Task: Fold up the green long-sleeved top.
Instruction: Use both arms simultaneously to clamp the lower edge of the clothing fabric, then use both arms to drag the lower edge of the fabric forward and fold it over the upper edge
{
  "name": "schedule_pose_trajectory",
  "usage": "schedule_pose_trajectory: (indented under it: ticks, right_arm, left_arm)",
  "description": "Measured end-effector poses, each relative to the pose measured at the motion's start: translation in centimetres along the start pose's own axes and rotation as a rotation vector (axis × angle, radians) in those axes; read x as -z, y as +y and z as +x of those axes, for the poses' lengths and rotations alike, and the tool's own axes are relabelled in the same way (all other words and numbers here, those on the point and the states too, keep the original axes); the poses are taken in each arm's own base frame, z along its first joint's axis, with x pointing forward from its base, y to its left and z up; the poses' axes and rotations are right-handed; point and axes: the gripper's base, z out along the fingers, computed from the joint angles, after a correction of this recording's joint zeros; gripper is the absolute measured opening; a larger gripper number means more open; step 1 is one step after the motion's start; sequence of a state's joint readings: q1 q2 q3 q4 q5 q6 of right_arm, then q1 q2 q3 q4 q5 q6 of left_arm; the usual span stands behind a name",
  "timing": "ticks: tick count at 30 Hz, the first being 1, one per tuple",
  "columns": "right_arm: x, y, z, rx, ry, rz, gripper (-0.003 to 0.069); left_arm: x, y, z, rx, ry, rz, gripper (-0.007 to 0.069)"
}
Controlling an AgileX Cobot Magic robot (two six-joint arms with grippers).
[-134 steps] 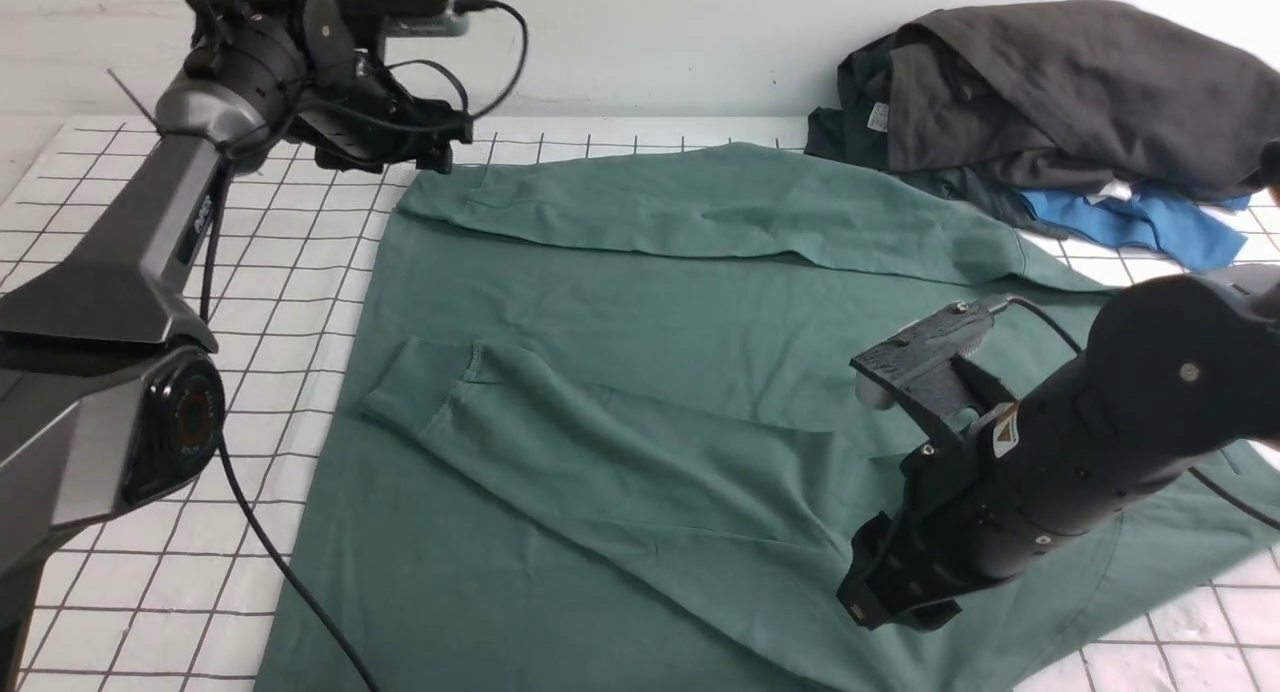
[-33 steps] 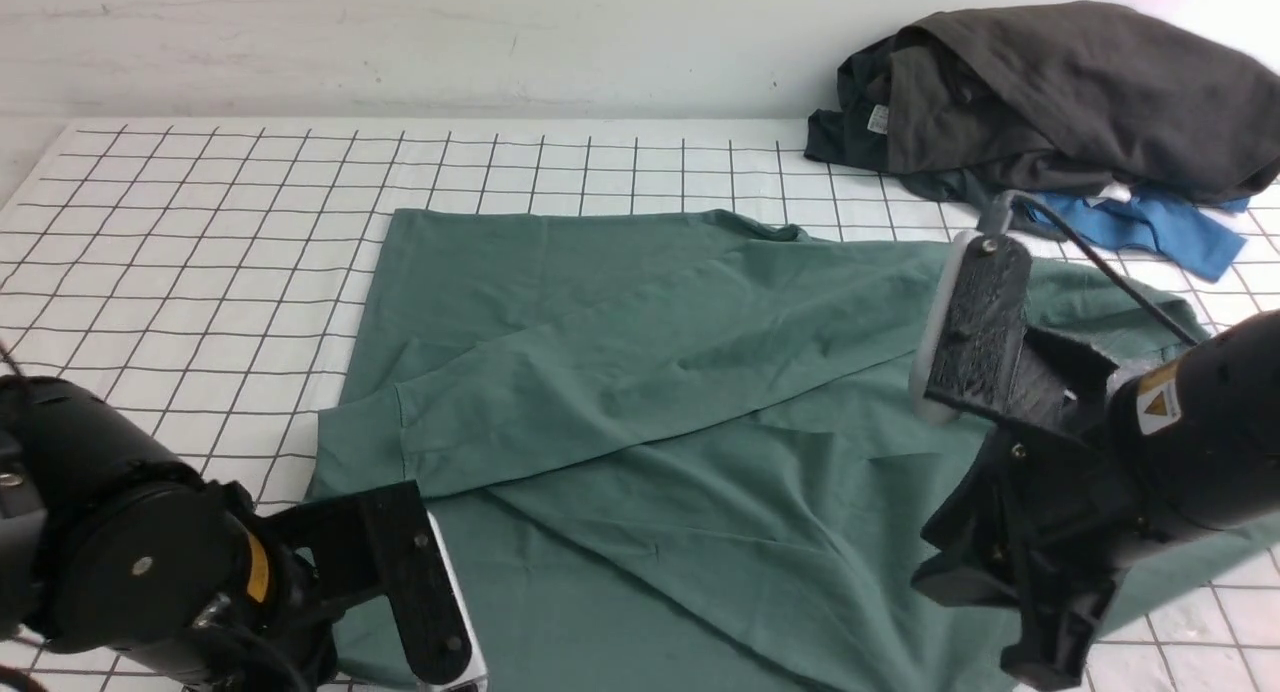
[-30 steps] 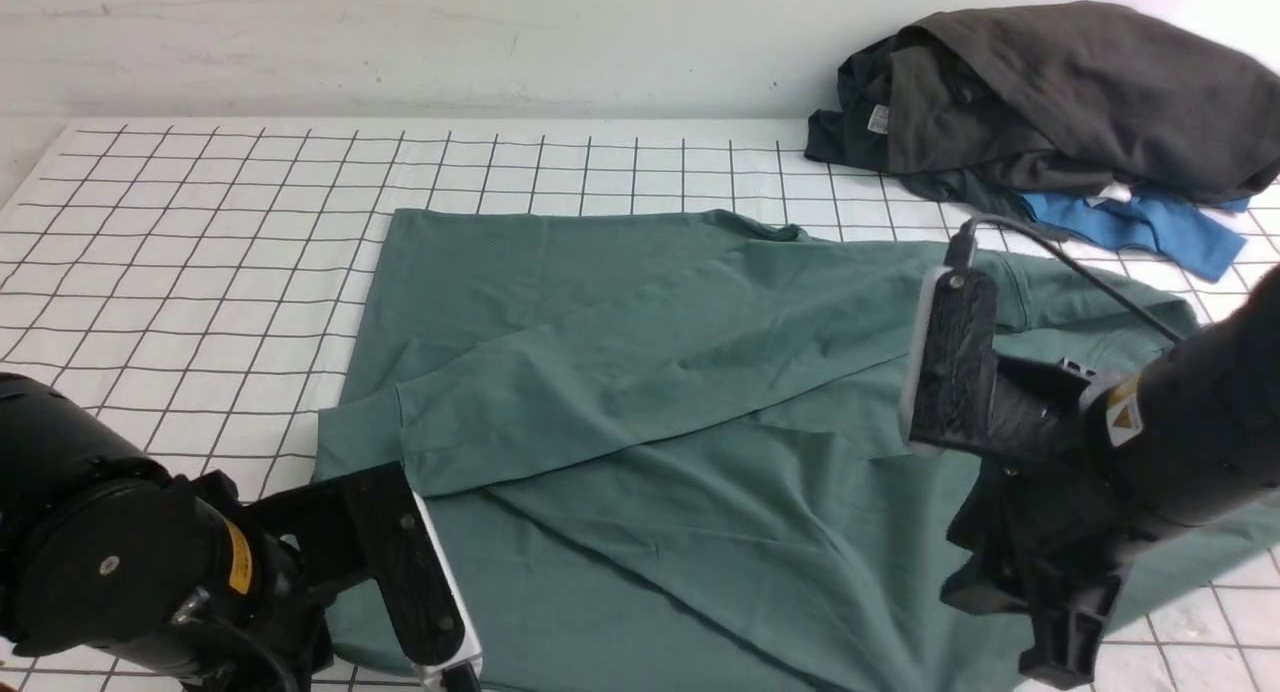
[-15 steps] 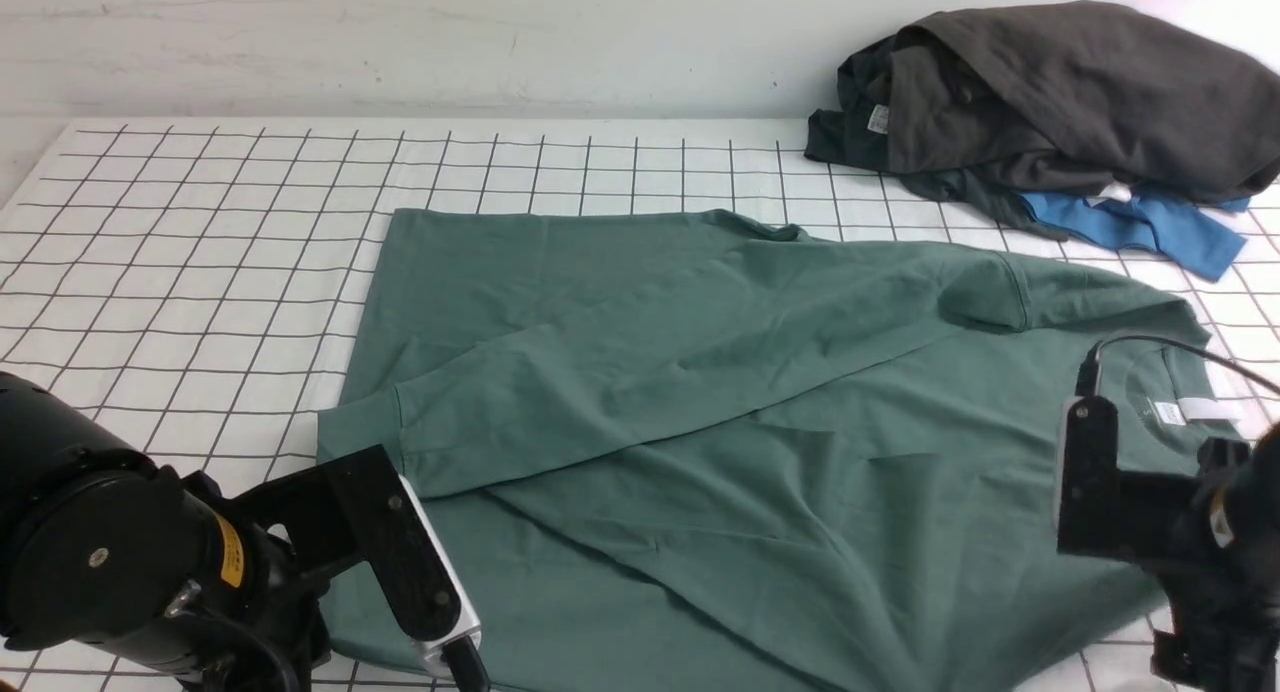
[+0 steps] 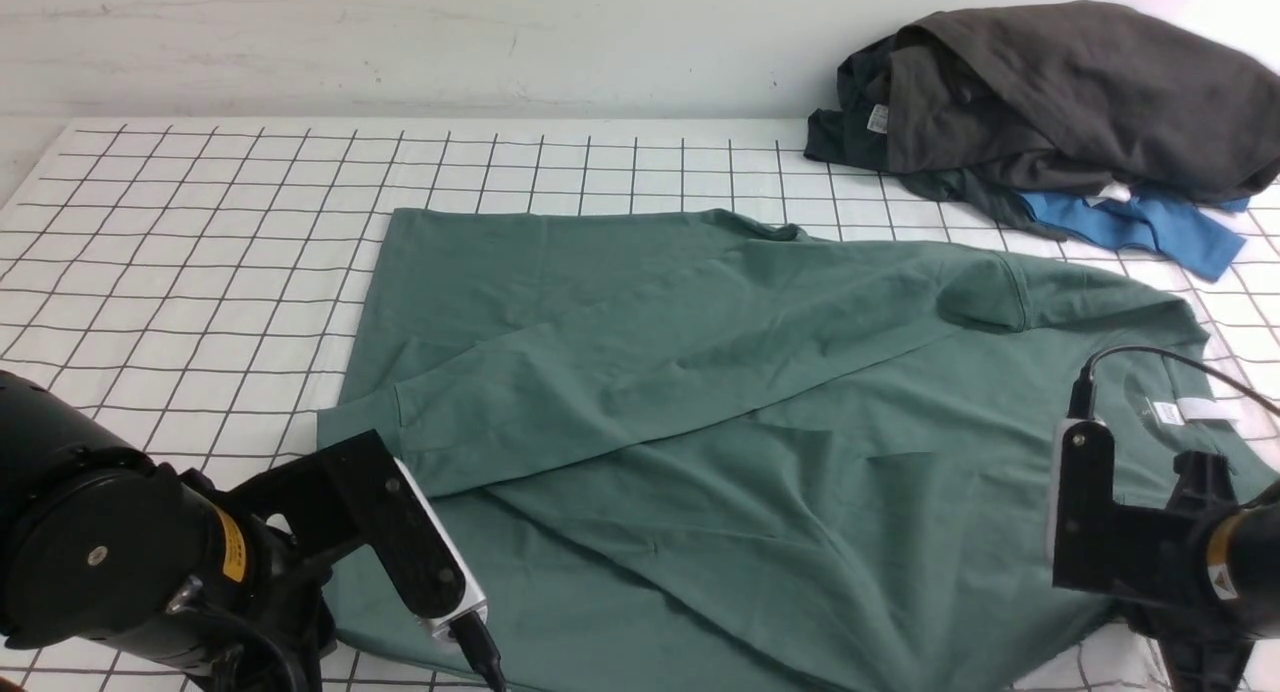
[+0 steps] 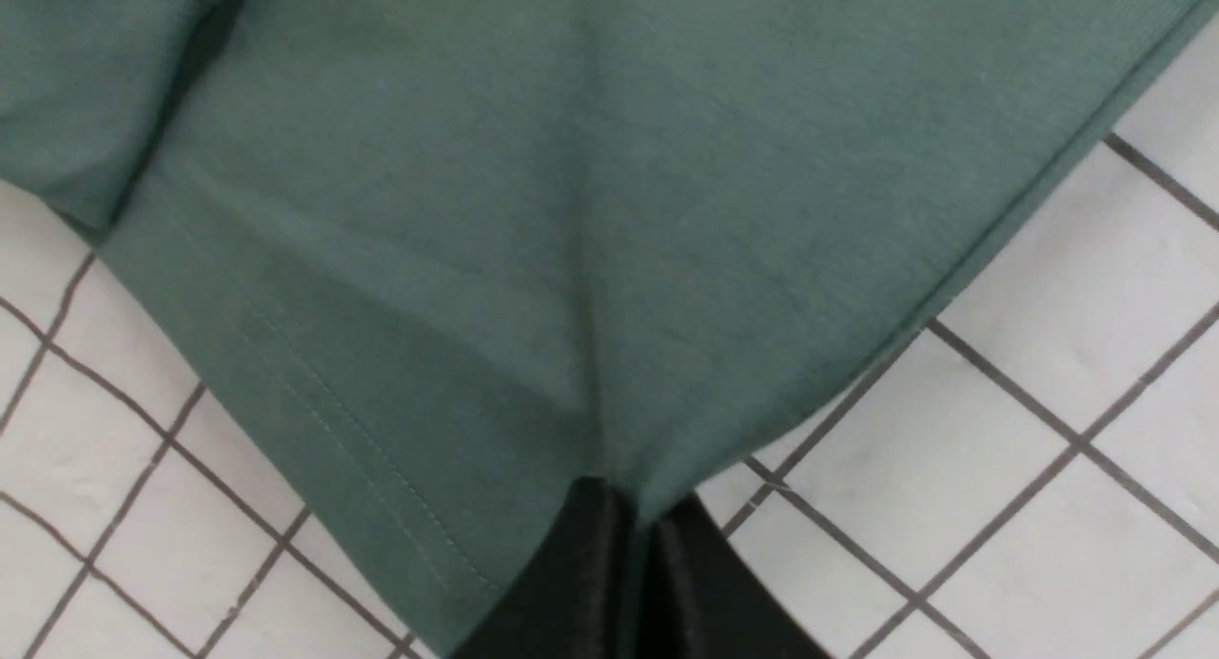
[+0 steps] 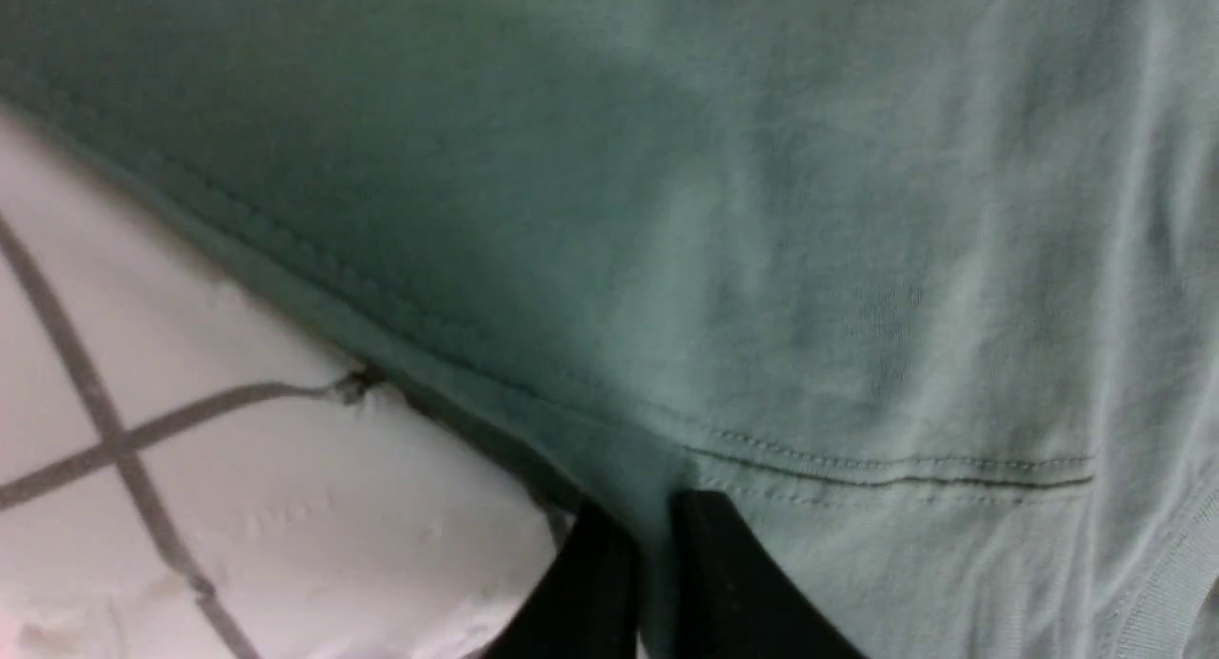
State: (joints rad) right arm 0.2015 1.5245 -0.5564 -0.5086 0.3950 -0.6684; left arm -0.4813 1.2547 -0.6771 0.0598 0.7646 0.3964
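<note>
Green long-sleeved top (image 5: pixel 700 392) is pinched in two places. The left gripper (image 6: pixel 633 511) has its black jaws closed tight on the hem corner, at the lower left of the front frame. The right gripper (image 7: pixel 652 511) has its jaws closed narrow on the garment's edge beside a stitched seam, at the lower right. Cloth runs up between both pairs of fingers.

From those grips the garment spreads flat across the middle of the frame. One long sleeve (image 5: pixel 600 382) lies folded diagonally over the body with its cuff toward the left. A white neck label (image 5: pixel 1205 409) shows at the right, just above the right arm (image 5: pixel 1130 552). The left arm (image 5: pixel 100 562) fills the lower left corner and hides part of the hem.

Beyond the far shoulder, in the upper right, a heap of dark grey garments (image 5: pixel 1060 92) lies with a blue garment (image 5: pixel 1130 222) poking out beneath it. Under everything is a white table cover (image 5: pixel 200 222) ruled with a black grid, and a plain white wall (image 5: pixel 400 32) runs along the top of the frame
</note>
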Motion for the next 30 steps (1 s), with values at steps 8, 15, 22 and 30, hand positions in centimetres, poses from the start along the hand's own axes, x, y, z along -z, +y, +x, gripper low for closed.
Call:
schedule_pose_trajectory:
  ticks: [8,15,22,30]
  right_arm:
    - [1.7,0.0,0.9,0.002,0.069,0.001,-0.0002]
    - [4.7,-1.3,0.8,-0.104,0.005,0.133,-0.0002]
    - [6.4,-6.5,-1.1,-0.354,-0.082,0.251,-0.0002]
    - [1.1,-17.0,-5.2,-0.414,-0.102,0.319,-0.0002]
  left_arm:
    - [0.0,0.0,0.0,0.006,0.0,0.0,0.0002]
    - [1.2,0.8,-1.3,0.112,-0.046,-0.034,0.0002]
    - [5.2,5.9,-6.4,0.39,-0.322,-0.235,0.0002]
    - [3.2,18.4,-14.0,0.578,-0.41,-0.413,0.0002]
